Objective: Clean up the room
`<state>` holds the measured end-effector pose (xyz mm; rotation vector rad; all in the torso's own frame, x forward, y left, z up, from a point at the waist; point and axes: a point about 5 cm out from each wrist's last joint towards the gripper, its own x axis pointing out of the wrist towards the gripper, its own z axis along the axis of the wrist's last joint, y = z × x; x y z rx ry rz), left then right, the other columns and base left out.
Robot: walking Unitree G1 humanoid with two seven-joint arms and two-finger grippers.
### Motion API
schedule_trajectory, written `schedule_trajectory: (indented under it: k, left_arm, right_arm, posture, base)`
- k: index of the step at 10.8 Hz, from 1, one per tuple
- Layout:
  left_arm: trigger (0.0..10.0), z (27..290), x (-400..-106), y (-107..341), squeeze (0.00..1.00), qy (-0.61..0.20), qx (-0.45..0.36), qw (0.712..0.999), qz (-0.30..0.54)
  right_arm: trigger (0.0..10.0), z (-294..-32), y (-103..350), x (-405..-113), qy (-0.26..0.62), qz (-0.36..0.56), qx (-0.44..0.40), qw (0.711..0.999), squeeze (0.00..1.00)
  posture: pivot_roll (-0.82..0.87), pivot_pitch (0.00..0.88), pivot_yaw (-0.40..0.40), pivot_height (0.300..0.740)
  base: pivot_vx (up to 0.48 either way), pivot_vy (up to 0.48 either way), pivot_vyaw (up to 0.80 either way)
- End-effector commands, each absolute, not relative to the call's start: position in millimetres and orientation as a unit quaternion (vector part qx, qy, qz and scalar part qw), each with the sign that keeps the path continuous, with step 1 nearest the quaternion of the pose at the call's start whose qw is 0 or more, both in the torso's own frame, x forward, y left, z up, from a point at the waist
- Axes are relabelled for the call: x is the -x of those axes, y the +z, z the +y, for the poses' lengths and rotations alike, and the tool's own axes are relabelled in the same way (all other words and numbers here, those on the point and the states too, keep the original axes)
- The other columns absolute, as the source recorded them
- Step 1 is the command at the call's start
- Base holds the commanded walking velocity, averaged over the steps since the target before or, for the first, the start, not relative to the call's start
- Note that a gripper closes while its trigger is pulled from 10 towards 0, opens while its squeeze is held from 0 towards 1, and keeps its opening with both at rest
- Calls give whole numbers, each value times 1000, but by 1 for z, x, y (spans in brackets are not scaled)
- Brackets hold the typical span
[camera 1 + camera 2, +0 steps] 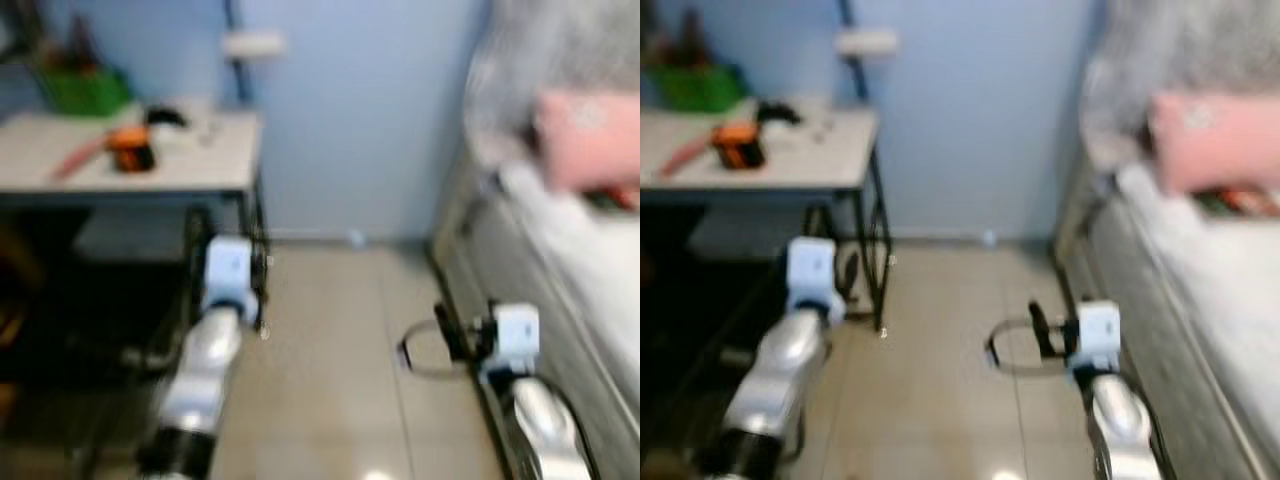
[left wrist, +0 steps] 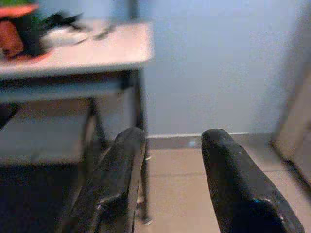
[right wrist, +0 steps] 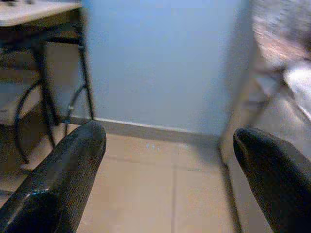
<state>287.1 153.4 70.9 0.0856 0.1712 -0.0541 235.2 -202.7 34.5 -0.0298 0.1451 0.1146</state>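
A strip of bare tiled floor (image 1: 330, 340) runs ahead to the blue wall (image 1: 360, 120), open between the table (image 1: 190, 160) on the left and the bed (image 1: 560, 300) on the right. The table's black legs (image 1: 258, 230) and a dark lower shelf close off the left side, its top crowded with an orange item (image 1: 130, 148) and a green box (image 1: 85, 90), while the bed's side and a pink pillow (image 1: 585, 135) hem in the right. A thin dark loop (image 1: 425, 350) sticks out from the right gripper, above the floor.
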Motion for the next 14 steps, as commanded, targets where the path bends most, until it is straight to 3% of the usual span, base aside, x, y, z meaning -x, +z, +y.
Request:
schedule_trajectory:
  k: [1,2,4,7,8,11,14]
  left_arm:
    - [10000,155,-264,59,0,-89,-50,990,102]
    - [10000,152,-247,57,0,-122,-50,987,90]
    - [10000,153,-248,70,0,-61,-7,997,52]
    - [10000,149,-254,72,0,-68,-5,996,53]
    - [10000,153,-258,71,0,-55,0,997,60]
    - [10000,160,-245,62,0,-59,-3,994,87]
    - [10000,160,-250,67,0,-53,-4,996,75]
  right_arm:
    - [10000,-201,34,-221,79,72,37,994,86]
    - [10000,-207,31,-206,84,83,42,992,75]
    - [10000,-214,25,-190,85,102,48,990,67]
    - [10000,-206,29,-208,85,92,35,991,137]
    - [10000,-203,26,-211,80,101,41,991,78]
    - [10000,-194,31,-210,94,82,29,992,71]
    - [10000,-190,30,-215,100,85,34,991,63]
  posture:
    - [37,0,-11,740]
    - [39,0,-13,740]
    - [43,0,-26,740]
    - [44,0,-29,740]
    - [48,0,-30,740]
    - [45,0,-22,740]
    - [51,0,-20,740]
  base:
    - [0,0,631]
    - [0,0,0]
    - [0,0,0]
    - [0,0,656]
    - [0,0,0]
    - [0,0,0]
    - [0,0,0]
